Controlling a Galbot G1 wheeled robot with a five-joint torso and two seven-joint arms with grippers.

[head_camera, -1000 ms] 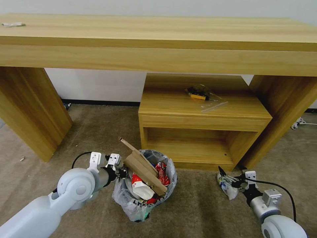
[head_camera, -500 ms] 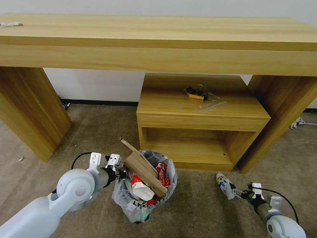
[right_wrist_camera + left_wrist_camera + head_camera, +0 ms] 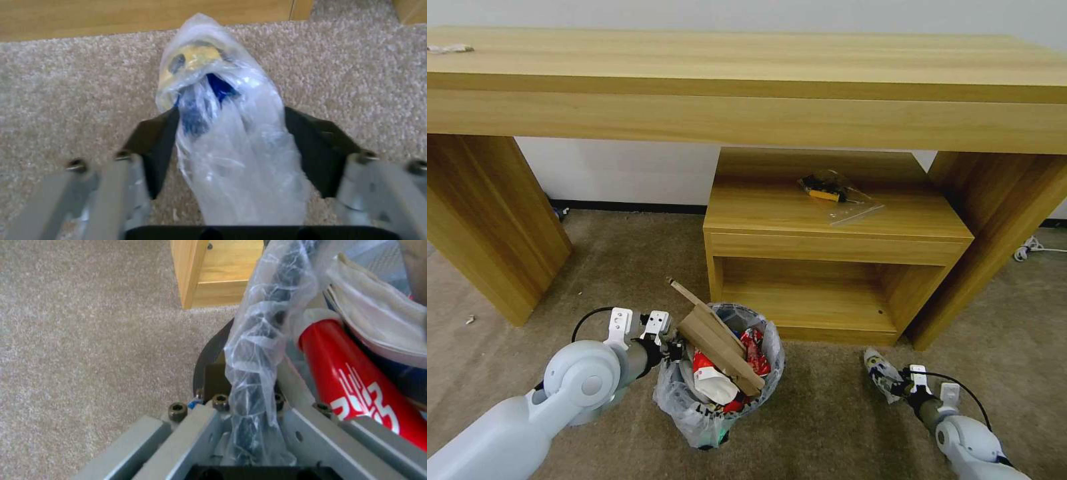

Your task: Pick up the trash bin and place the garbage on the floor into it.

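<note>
The trash bin (image 3: 694, 410) stands on the floor (image 3: 614, 267) in front of me, black with a crinkly clear liner. It is stuffed with garbage: cardboard pieces (image 3: 717, 340), a red can (image 3: 356, 380) and white scraps. My left gripper (image 3: 672, 350) is shut on the bin's left rim (image 3: 262, 340), liner pinched between its fingers (image 3: 191, 430). To the right, a crumpled clear plastic piece of garbage (image 3: 879, 370) with yellow and blue print lies on the carpet. My right gripper (image 3: 896, 385) sits low and open, one black pad (image 3: 155, 146) on each side of that plastic piece (image 3: 209, 66).
A low wooden cabinet (image 3: 834, 247) stands just behind the bin, under a long wooden table (image 3: 747, 80) with wide legs (image 3: 487, 213). A yellow-handled tool in clear plastic (image 3: 830, 190) lies on the cabinet. A white cable (image 3: 1030, 250) lies far right; a small scrap (image 3: 470, 320) far left.
My right arm has dropped lower and the gripper now straddles the plastic piece at carpet level. The left arm and the bin have stayed put.
</note>
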